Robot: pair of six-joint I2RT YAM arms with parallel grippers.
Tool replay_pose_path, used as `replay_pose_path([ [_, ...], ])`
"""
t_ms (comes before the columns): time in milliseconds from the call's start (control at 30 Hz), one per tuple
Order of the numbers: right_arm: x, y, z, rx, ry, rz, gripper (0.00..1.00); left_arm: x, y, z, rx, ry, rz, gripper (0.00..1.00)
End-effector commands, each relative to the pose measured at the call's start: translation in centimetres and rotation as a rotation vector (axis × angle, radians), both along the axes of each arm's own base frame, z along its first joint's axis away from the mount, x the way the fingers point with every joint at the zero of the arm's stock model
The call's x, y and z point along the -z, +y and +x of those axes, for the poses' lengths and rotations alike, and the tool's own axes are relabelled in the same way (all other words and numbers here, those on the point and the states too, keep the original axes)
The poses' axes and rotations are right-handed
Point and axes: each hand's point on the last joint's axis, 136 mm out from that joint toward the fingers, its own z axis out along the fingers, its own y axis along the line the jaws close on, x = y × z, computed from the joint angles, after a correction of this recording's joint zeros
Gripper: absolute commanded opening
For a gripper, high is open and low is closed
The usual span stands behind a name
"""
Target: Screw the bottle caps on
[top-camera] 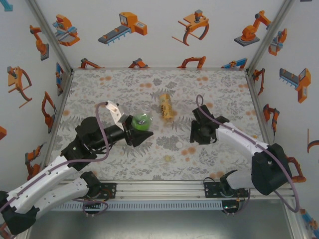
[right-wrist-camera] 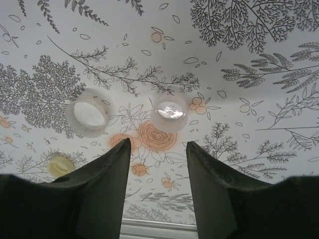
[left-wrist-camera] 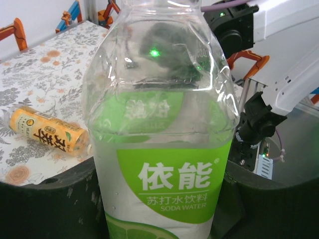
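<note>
Left claw (top-camera: 140, 128): closed on the green-labelled bottle, a dark finger on each side of its lower body in the left wrist view.
Green-labelled bottle (left-wrist-camera: 162, 149): clear plastic with a green and white label. Seen from above it is a round green shape at the claw's tip, left of the table's middle. It hangs above the table, and its top is cut off in the left wrist view.
Amber bottle (top-camera: 167, 105): lies on its side on the table (top-camera: 99, 84), beyond and between the two claws, touching neither.
Pale yellowish cap (right-wrist-camera: 60, 164): on the table just outside the right claw's left finger.
White cap (right-wrist-camera: 87, 115): lies open side up, beyond that same finger's tip and off to its left.
Clear cap (right-wrist-camera: 169, 113): near the white one but apart from it, just beyond the gap between the fingers.
Right claw (right-wrist-camera: 159, 147): fingers parted and empty, over the flowered table, touching no cap.
</note>
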Motion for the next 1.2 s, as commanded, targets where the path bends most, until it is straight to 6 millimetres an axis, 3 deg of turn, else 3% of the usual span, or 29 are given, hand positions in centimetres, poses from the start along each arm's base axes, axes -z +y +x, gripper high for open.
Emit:
replay_pose_path([
  [0, 0.9, -0.1, 0.1, -0.008, 0.012, 0.003, 0.47, -1.1, 1.0, 0.2, -0.046, -0.008, -0.046, 0.0],
  [400, 2.7, 0.1, 0.0, -0.004, 0.048, 0.011, 0.46, -0.9, 2.4, 0.5, -0.106, -0.004, -0.066, 0.0],
  [700, 2.1, 0.1, 0.3, 0.0, 0.028, 0.011, 0.46, -0.9, 2.6, 0.4, -0.111, -0.008, -0.069, 0.0],
  [1167, 3.9, -0.5, -0.2, 0.007, 0.078, -0.023, 0.46, -0.7, 2.7, 0.4, -0.118, 0.002, -0.065, 0.0],
])
